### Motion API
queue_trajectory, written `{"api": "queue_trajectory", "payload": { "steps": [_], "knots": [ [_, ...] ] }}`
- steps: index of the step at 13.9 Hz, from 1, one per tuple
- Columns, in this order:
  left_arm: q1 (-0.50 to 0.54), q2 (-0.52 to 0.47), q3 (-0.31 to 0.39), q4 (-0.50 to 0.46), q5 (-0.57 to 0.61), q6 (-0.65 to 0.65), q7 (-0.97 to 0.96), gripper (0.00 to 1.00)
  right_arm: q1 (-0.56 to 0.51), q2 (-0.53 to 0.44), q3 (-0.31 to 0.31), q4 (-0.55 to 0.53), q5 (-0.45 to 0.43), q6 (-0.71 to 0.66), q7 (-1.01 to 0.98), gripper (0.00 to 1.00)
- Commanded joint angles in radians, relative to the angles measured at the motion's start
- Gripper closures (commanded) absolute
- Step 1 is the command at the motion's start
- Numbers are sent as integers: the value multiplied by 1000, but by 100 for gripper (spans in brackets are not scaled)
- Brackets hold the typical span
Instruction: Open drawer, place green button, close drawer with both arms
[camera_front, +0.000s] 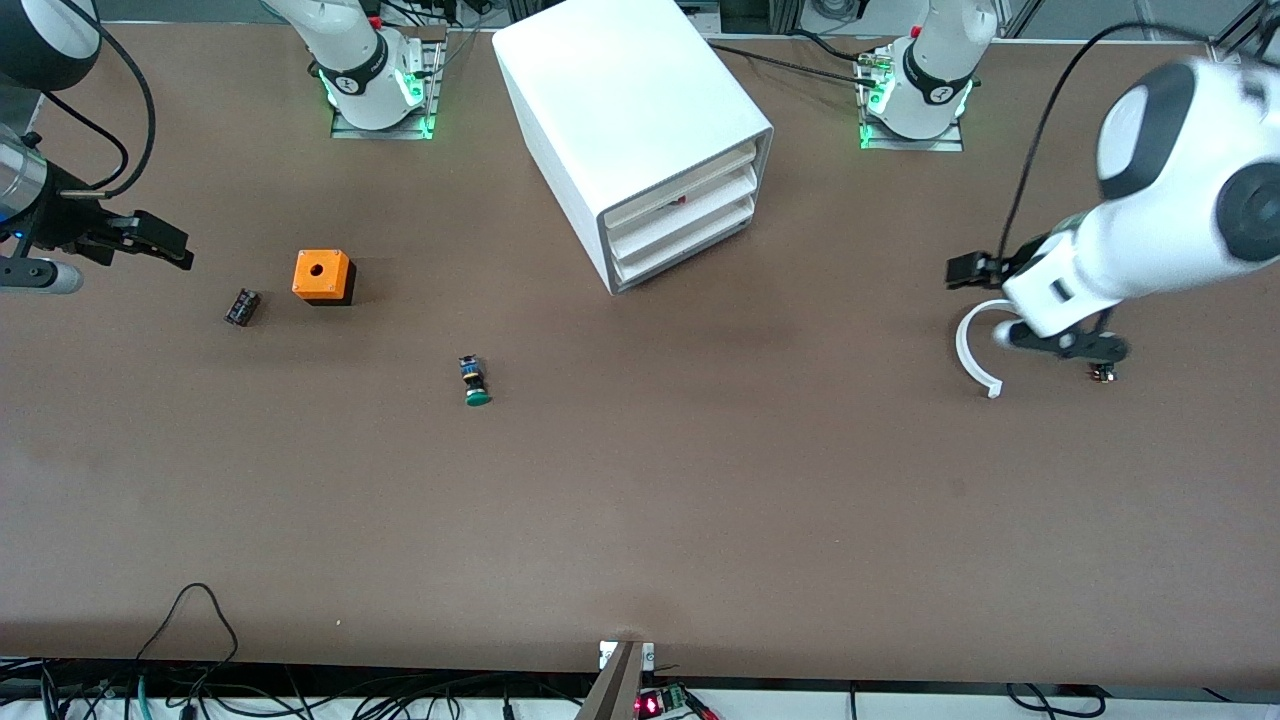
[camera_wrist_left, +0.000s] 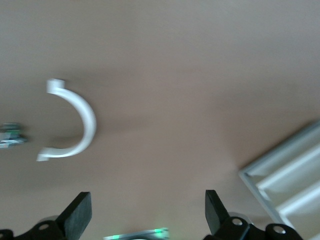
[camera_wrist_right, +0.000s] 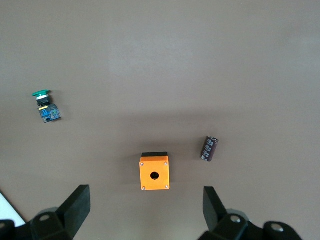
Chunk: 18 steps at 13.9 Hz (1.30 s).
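The white cabinet (camera_front: 640, 120) stands between the two arm bases, and its corner shows in the left wrist view (camera_wrist_left: 292, 172). Its bottom drawer (camera_front: 690, 246) is shut. The green-capped button (camera_front: 475, 383) lies on its side on the table, nearer the front camera than the cabinet; it also shows in the right wrist view (camera_wrist_right: 45, 106). My left gripper (camera_front: 1000, 305) (camera_wrist_left: 148, 215) is open and empty over the table at the left arm's end. My right gripper (camera_front: 160, 242) (camera_wrist_right: 146, 210) is open and empty over the right arm's end, beside the orange cube.
An orange cube with a hole (camera_front: 322, 276) (camera_wrist_right: 154, 173) and a small black cylinder (camera_front: 242, 306) (camera_wrist_right: 209, 148) lie toward the right arm's end. A white C-shaped ring (camera_front: 972, 350) (camera_wrist_left: 80, 120) and a tiny metal part (camera_front: 1102, 373) (camera_wrist_left: 11, 135) lie under the left arm.
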Motion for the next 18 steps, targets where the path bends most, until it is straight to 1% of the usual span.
{"api": "queue_trajectory", "payload": {
  "steps": [1,3,4,5,6,7,8,9,11,12,15,17,18],
  "knots": [
    [6,55,-2,-45,-163,24,29,0,52,41,0,12,18,10,10,0],
    [5,77,-3,-144,-317,75,58,0,105,67,0,12,15,31,10,0],
    [3,89,-5,-192,-408,102,96,0,128,84,0,12,17,42,10,0],
    [-7,111,-23,-235,-497,127,153,0,156,110,0,12,18,48,7,0],
    [-20,129,-32,-267,-551,153,216,0,183,141,3,12,30,66,5,0],
    [-38,147,-45,-296,-577,183,304,0,211,165,6,12,71,104,11,0],
    [-49,169,-66,-313,-594,203,383,0,223,193,8,10,92,140,11,0],
    [-52,187,-92,-338,-628,230,420,0,230,218,8,10,98,160,11,0],
    [-78,206,-123,-413,-717,331,443,0,256,273,30,10,99,215,10,0],
    [-99,221,-143,-427,-750,363,472,0,256,303,55,10,101,246,10,0],
    [-158,247,-161,-471,-850,434,488,0,259,392,96,6,102,357,11,0],
    [-167,249,-187,-499,-883,484,488,3,276,431,98,-1,101,411,10,0],
    [-169,249,-200,-505,-899,487,488,6,288,448,98,-1,99,425,10,0]
  ]
}}
